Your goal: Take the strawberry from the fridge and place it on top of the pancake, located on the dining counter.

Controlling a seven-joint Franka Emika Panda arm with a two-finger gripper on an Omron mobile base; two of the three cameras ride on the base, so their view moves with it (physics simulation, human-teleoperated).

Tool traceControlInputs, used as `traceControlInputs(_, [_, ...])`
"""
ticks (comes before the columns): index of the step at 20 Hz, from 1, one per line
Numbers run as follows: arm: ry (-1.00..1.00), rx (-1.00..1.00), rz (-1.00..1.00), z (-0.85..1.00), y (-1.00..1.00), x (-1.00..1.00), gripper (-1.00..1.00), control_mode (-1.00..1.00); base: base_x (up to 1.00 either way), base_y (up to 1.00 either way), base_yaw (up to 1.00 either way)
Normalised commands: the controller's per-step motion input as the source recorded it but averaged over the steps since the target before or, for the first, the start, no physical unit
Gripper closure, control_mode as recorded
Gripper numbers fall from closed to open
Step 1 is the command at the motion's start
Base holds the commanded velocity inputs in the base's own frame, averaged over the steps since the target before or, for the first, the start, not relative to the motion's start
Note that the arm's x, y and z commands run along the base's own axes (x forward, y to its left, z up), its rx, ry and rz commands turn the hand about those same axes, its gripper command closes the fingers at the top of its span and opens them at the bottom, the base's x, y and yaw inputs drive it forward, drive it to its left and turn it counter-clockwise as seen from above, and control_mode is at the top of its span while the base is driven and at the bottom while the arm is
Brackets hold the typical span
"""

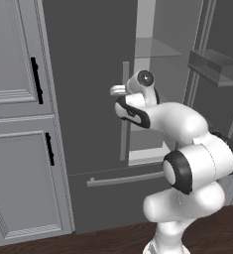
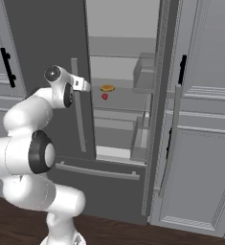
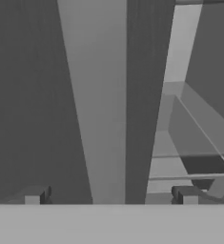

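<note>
Jaws stand wide apart with nothing between them: in the hand view the two dark fingertips (image 3: 37, 196) rise at the lower left and lower right, and the long pale handle (image 3: 96, 95) of the closed left fridge door runs up between them, close in front. From the right base view the gripper (image 2: 84, 85) sits at the end of the white arm (image 2: 25, 139), just beside that vertical handle and at the height of a middle shelf. The fridge (image 2: 47, 43) is dark grey; its right door (image 2: 157, 95) is swung open, showing a pale interior with shelves and bins on the door's inner side. The strawberry (image 2: 105, 96), a tiny red berry, lies on a shelf inside, just below and beside a flat round orange-tan food item (image 2: 107, 88), both to the right of the gripper and apart from it. From the left base view the gripper (image 1: 117, 90) is level with the handle (image 1: 124, 111), and the bottom drawer (image 1: 113, 198) with its horizontal bar lies under the doors. Light grey panelled cabinets (image 1: 14, 124) with black handles flank the fridge, above a dark wood floor (image 1: 88, 243)
</note>
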Motion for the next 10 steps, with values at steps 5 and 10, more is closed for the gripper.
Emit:
traceControlInputs(5, [-0.13, -0.06, 0.00, -0.12, 0.00, 0.34, -1.00, -1.00, 0.00, 0.00, 0.00])
traceControlInputs(10, [0.00, -0.02, 0.00, -0.01, 0.00, 0.37, -1.00, -1.00, 0.00, 0.00, 0.00])
